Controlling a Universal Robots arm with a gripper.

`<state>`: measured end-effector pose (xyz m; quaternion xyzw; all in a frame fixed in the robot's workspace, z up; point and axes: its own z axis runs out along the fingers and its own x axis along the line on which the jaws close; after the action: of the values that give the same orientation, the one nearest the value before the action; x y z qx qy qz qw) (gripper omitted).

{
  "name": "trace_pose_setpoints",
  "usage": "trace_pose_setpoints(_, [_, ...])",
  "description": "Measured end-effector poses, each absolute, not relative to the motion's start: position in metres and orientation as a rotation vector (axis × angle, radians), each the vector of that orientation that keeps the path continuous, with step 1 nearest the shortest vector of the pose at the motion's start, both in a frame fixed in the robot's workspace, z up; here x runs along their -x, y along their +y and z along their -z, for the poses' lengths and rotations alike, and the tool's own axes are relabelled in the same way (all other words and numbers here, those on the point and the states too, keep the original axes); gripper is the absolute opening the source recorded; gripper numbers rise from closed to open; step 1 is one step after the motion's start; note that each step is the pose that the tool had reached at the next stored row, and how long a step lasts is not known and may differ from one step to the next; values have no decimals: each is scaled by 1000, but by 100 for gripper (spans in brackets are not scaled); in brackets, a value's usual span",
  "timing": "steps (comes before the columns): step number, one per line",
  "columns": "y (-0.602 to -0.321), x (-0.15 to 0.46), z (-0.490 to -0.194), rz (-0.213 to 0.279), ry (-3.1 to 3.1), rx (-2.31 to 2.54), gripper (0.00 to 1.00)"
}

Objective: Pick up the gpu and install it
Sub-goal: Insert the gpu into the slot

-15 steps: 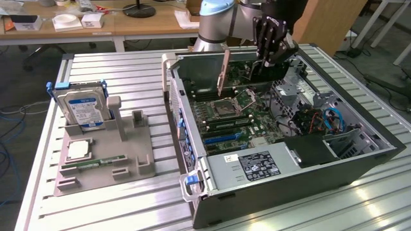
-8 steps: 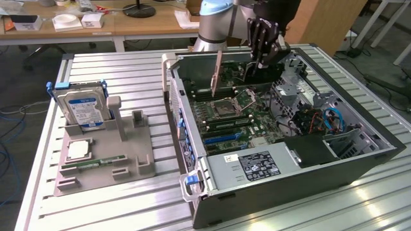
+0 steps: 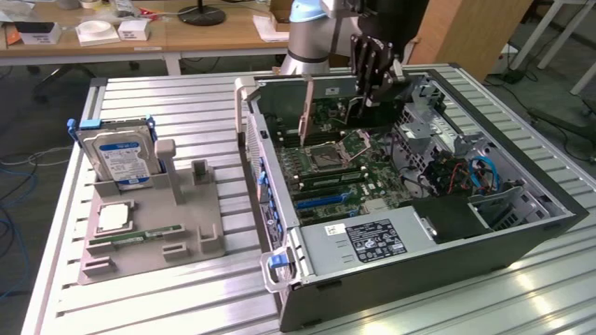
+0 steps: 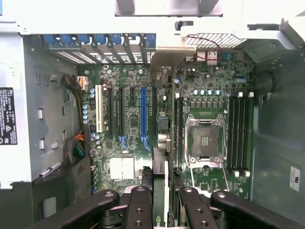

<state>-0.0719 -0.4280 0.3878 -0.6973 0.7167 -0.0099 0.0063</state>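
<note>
Open computer case (image 3: pixel 447 272) on a slatted metal desk (image 3: pixel 186 300), seen from the near end.

- **Near:** the power supply (image 3: pixel 359 241) carries a black label and a white sticker; the print is too small to read.
- **Exterior view's left:** a grey holder (image 3: pixel 200 230) keeps a RAM stick (image 3: pixel 135 237) lying flat. Beyond it a hard drive (image 3: pixel 121 157) stands upright; the writing on its blue label is illegible.
- **Middle:** the motherboard (image 3: pixel 336 174) lies flat in the case, with an empty CPU socket (image 4: pixel 206 140) and a blue slot (image 4: pixel 143 112).
- **Far:** the gpu (image 3: pixel 317 87) (image 4: pixel 159 179) stands on edge over the motherboard, between the blue slot and the socket.
  - Its long axis runs parallel to the slots.
  - Its bracket end points to the slotted case wall on the exterior view's left.
  - Whether it is seated cannot be told.
- **Gripper:** the gripper (image 3: pixel 370 94) (image 4: pixel 163 204) is clamped on the card's opposite end, one finger on each face, under the robot arm (image 3: pixel 312 35).
</note>
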Motion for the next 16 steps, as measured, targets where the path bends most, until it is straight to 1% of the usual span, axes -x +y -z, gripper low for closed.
trace_pose_setpoints(16, [-433,86,-383,31,2242,2182,26])
